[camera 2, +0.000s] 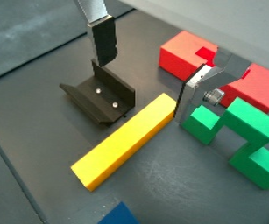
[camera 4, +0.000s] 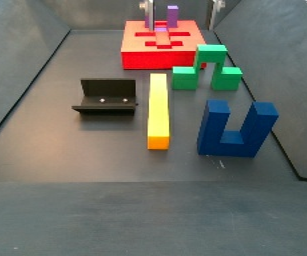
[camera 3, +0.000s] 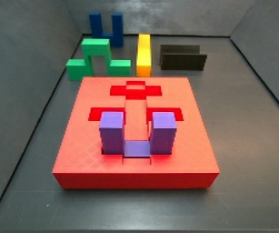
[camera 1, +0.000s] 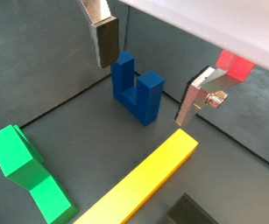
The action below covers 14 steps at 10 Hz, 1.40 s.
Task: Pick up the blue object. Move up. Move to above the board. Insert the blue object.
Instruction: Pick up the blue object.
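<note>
The blue object (camera 1: 137,87) is a dark blue U-shaped block standing prongs-up on the grey floor. It also shows in both side views (camera 3: 105,23) (camera 4: 236,130). My gripper (camera 1: 146,87) is open and empty, high over the yellow bar. Neither finger (camera 1: 105,39) is by a prong. The red board (camera 3: 135,96) carries a purple U-shaped block (camera 3: 135,132) in a recess and lies well away from the blue object (camera 4: 163,45). I can make out the gripper only at the top edge of one side view.
A yellow bar (camera 4: 159,110) lies beside the blue object. A green stepped block (camera 4: 203,65) sits between it and the board. The fixture (camera 2: 102,96) stands on the yellow bar's other side (camera 4: 102,97). Grey walls enclose the floor.
</note>
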Available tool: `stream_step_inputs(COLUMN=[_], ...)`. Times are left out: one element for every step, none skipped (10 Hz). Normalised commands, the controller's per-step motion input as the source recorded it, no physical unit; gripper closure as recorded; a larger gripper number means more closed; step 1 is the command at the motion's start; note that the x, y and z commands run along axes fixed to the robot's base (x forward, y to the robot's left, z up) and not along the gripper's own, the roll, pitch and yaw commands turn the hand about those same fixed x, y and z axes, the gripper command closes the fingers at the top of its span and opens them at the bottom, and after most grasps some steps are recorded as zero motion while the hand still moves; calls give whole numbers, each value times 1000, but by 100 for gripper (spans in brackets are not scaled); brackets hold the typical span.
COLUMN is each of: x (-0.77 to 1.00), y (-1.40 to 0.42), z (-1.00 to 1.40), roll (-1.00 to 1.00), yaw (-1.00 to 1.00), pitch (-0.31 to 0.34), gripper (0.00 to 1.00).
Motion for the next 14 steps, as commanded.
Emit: stream_step_inputs(x=[0, -177, -229, -240, -174, 0, 0, 0, 0, -17, -97, -120, -211, -226], y=[357, 917, 923, 906, 737, 403, 343, 263, 111, 74, 100, 54, 0, 0], z=[-94, -126, -146, -183, -286, -397, -491, -483, -340, -226, -183, -229, -283, -269], roll=[0, -21, -10, -4, 13, 179, 170, 113, 44, 0, -26, -7, 0, 0], yaw=[0, -40, -43, -51, -126, -186, -229, -243, -177, -117, -54, -54, -60, -74], pitch=[0, -20, -19, -30, -49, -43, -53, -57, -29, -34, -81, -106, -139, -133], gripper=[0, 0, 0, 0, 0, 0, 0, 0, 0, 0, 0, 0, 0, 0])
